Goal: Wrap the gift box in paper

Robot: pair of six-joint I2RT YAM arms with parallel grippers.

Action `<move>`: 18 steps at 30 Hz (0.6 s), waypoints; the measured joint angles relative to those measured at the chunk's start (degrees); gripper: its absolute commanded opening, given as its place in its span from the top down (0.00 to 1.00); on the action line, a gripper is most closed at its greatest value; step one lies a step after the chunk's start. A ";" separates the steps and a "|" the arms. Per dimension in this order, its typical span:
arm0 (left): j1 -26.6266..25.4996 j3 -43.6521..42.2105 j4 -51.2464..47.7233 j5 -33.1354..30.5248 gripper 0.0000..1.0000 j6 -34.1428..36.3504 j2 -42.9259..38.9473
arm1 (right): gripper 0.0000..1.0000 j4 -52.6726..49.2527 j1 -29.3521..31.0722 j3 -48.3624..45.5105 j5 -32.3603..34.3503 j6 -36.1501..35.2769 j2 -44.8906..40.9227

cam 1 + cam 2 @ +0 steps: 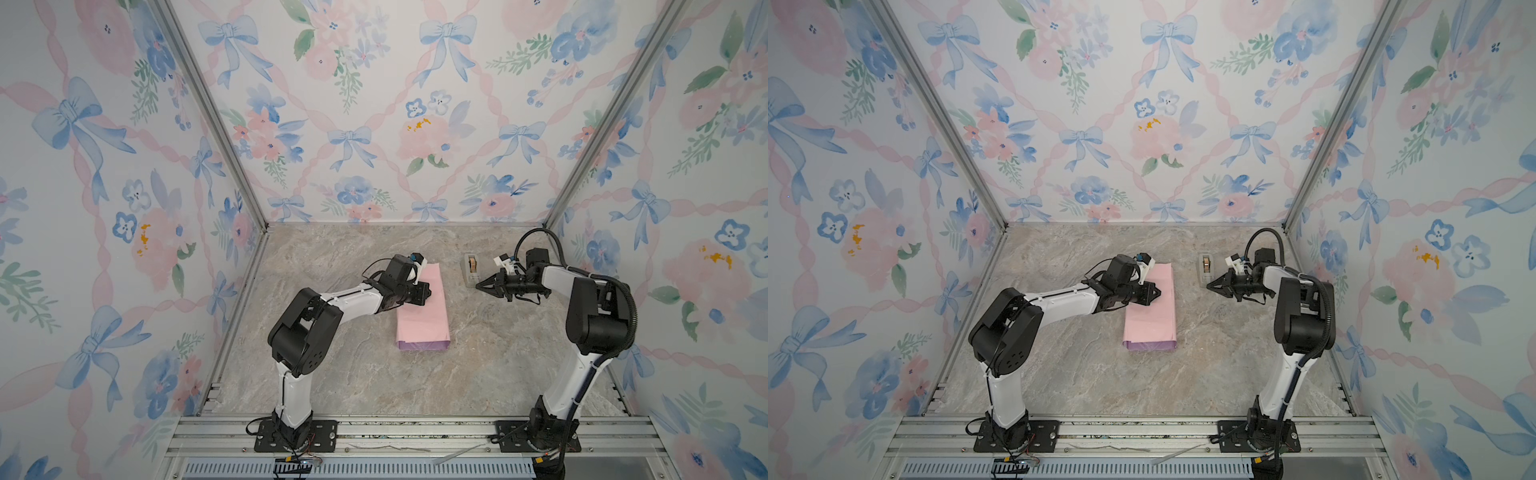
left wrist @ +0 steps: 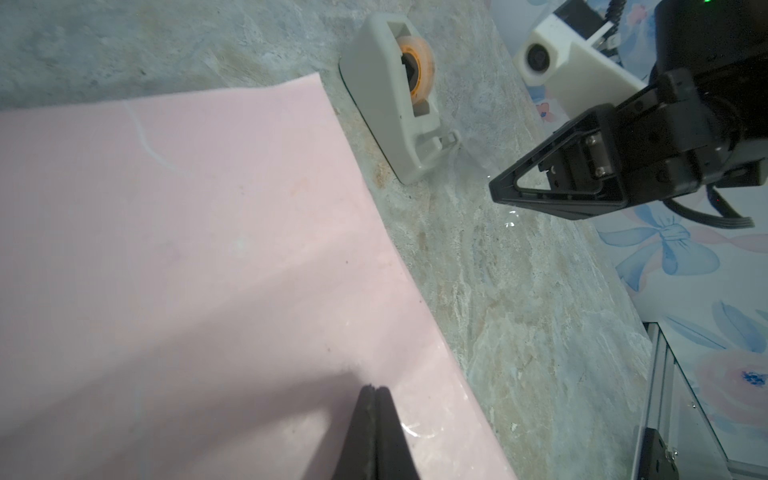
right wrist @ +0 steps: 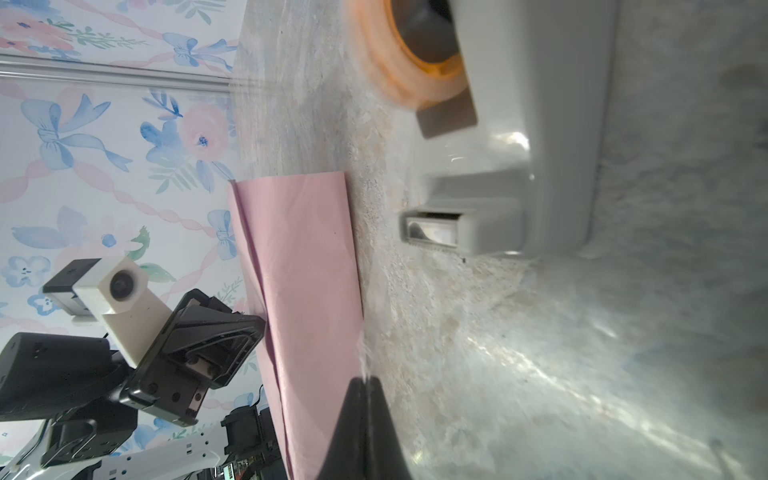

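so my left pincer (image 2: 375, 390) is sitting tips-together on the paper (image 1: 424, 328) right under it, I'm guessing to stop the fold springing open; my right pincer (image 1: 478, 286) is pinching what looks like a clear tape strip (image 3: 365, 357), with the tape dispenser (image 1: 471, 270) just beside its tips; paper's showing pale pink and smooth, lilac peeking at one end; gift box is hiding underneath

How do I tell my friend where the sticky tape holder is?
Look at the marble tabletop, toward its back right. The tape dispenser stands there, just right of the pink paper and beside the right pincer. It is small, beige, and holds an orange-cored tape roll.
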 measured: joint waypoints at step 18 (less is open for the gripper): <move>-0.11 0.13 -0.15 0.00 1.00 0.00 0.09 | 1.00 3.23 0.02 -0.87 3.56 2.14 2.99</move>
